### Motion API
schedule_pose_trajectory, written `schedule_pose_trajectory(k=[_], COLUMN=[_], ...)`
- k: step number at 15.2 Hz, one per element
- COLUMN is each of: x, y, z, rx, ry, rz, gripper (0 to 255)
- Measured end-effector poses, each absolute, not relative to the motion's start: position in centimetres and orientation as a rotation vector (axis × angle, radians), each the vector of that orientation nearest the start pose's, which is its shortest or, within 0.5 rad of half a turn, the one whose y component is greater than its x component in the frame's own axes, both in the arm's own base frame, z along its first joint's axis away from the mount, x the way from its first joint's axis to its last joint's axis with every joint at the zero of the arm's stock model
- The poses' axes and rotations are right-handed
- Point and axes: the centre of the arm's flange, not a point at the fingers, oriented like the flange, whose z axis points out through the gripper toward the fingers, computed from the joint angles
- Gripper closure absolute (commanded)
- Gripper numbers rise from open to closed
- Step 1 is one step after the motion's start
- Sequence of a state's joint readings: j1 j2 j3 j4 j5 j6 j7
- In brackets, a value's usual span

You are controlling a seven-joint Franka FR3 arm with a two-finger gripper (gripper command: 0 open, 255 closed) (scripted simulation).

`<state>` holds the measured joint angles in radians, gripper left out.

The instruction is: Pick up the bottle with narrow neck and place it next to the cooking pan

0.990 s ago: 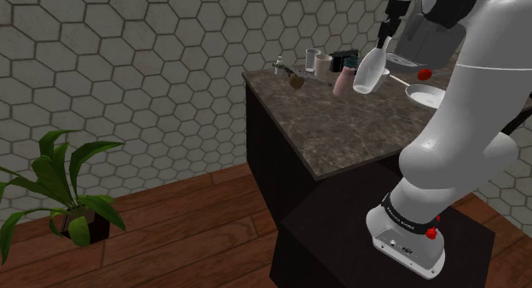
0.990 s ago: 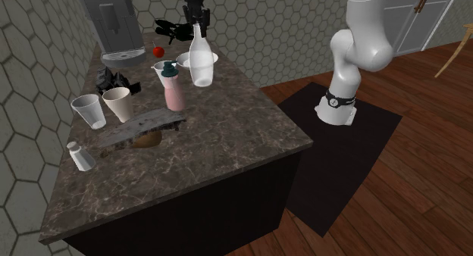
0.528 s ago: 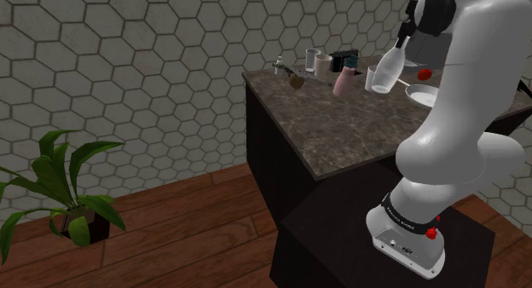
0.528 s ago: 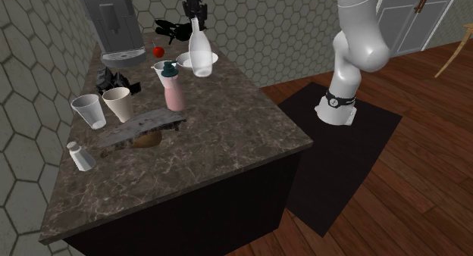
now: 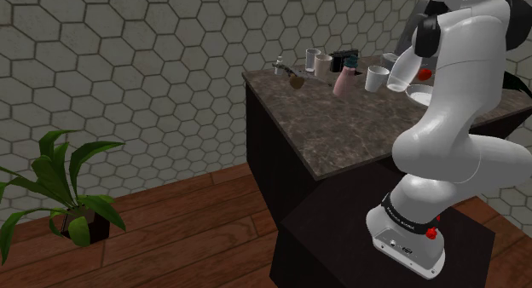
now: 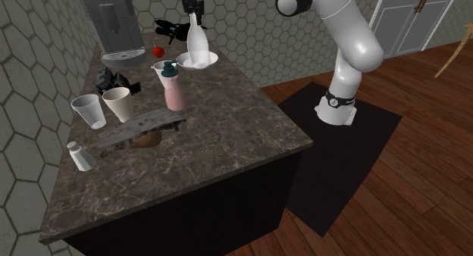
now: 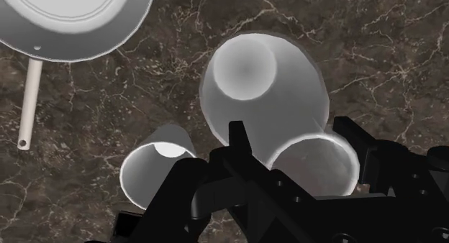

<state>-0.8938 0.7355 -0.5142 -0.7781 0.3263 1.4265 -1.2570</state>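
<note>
Pincer (image 6: 194, 14) of the white robot arm (image 6: 350, 42) clamped on the neck of a white narrow-necked bottle (image 6: 198, 48), at the far end of the dark marbled stone table (image 6: 227, 133). In the second exterior view the bottle's base overlaps the white round cooking pan (image 6: 213, 59). In the wrist view bottle and pan sit near each other but apart, the pan's pale straight handle (image 7: 29, 98) lying on the stone. Whether the bottle touches the table cannot be told. A white cup (image 6: 161, 67) and a pink bottle with a teal cap (image 6: 174, 92) stand close by, and a small red ball (image 6: 158, 51) lies beyond them.
</note>
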Motion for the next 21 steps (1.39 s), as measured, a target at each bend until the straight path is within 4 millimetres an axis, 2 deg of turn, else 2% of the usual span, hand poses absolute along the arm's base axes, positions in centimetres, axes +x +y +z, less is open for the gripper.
schedule_pose_trajectory(k=[17,21], x=[30.1,30.1], y=[-66.1,-66.1], z=[44.5,43.8], rx=[-3.12,-3.121], ry=[-0.013,-0.013], rz=[0.03,0.03], gripper=[255,255])
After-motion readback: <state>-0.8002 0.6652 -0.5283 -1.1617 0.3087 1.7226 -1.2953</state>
